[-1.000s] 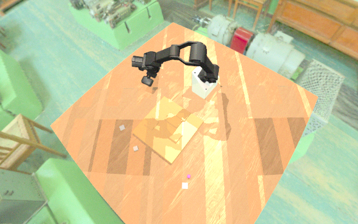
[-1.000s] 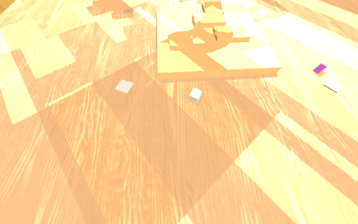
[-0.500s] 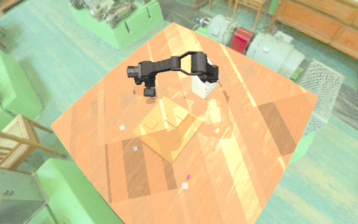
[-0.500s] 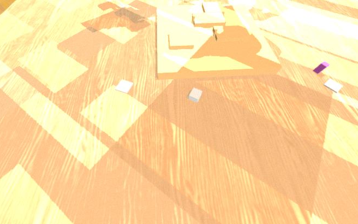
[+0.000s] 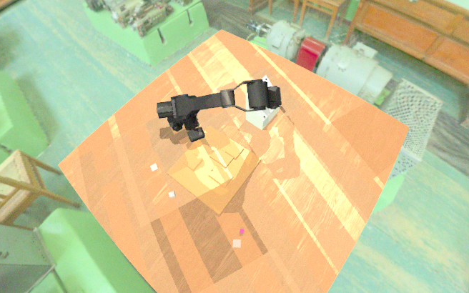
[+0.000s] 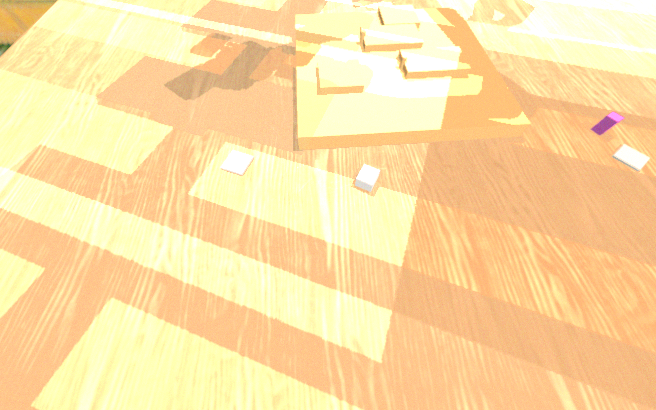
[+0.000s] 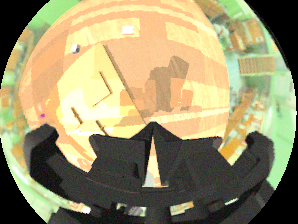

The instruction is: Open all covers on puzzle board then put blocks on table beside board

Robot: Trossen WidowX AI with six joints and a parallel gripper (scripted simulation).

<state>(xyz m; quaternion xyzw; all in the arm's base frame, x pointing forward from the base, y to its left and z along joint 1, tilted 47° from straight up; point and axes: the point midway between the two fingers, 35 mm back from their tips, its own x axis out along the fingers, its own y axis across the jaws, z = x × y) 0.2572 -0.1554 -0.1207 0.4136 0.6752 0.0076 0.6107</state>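
The pale wooden puzzle board point(image 5: 216, 205) point(image 6: 371, 141) point(image 7: 95, 57) lies on the table. Several flat covers stand out from its top, among them a front-left cover point(image 6: 342, 77) and a front-right cover point(image 6: 435, 65); glare hides the wells and how far the covers are open. A white flat block point(image 5: 154, 166) point(image 6: 237, 162) point(image 7: 127, 30), a thicker white block point(image 5: 171, 194) point(image 6: 367, 177) point(image 7: 75, 49), a magenta block point(image 5: 241, 230) point(image 6: 607, 123) point(image 7: 42, 115) and another white flat block point(image 5: 237, 243) point(image 6: 630, 156) rest off the board. My gripper point(image 7: 154, 125) is shut and empty, above the table near the board's back-left edge.
The white arm base point(image 5: 262, 118) stands behind the board. The arm reaches out from it to the left, above the table. Strong light patches and shadows cross the wooden table point(image 5: 319, 218) point(image 6: 218, 305) and the board. Machines and furniture stand around the table.
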